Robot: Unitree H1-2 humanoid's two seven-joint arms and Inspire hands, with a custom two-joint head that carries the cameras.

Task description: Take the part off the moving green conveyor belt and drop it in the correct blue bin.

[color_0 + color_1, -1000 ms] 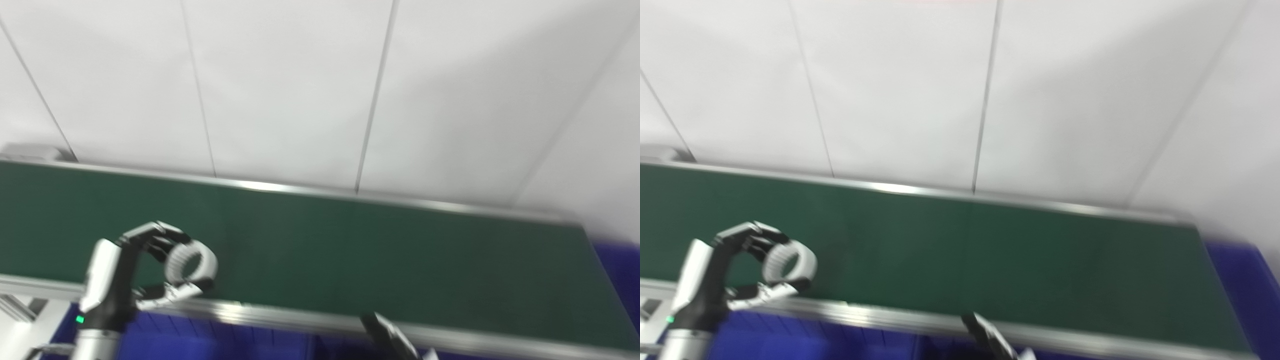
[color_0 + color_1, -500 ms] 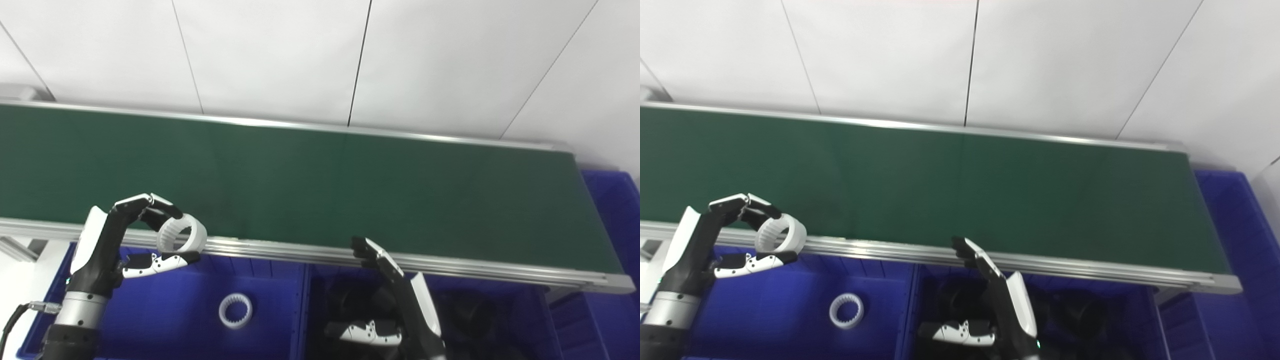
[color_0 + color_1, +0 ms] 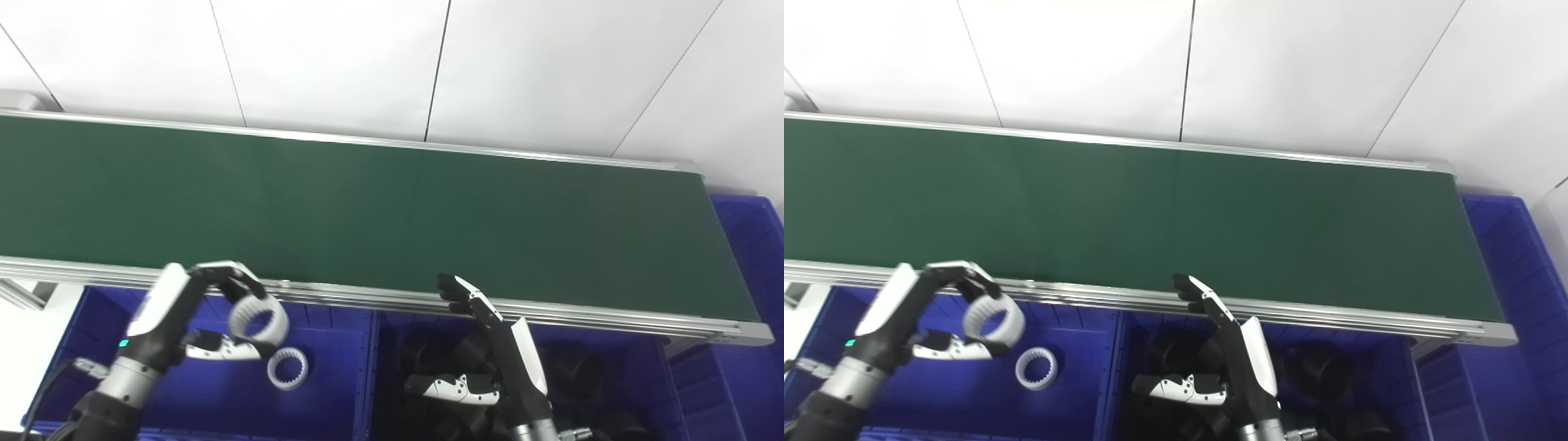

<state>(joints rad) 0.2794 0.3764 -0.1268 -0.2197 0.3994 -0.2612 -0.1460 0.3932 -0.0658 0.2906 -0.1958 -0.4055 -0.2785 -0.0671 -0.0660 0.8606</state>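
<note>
white toothed plastic ring (image 3: 258, 316) is pinched by left robot hand (image 3: 211, 318) above left blue plastic bin (image 3: 343, 392), clear of the conveyor's aluminium rail (image 3: 367, 297); right robot hand (image 3: 484, 355) is held open, empty.

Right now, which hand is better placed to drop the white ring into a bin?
The left hand: it already grips the white ring above the left blue bin, where another white ring lies. The right hand is open over dark parts.

The left robot hand (image 3: 208, 318) reaches up from the lower left, fingers and thumb curled around a white ring (image 3: 258, 316). The right robot hand (image 3: 484, 355) rises upright, fingers extended, thumb spread sideways, holding nothing.
</note>
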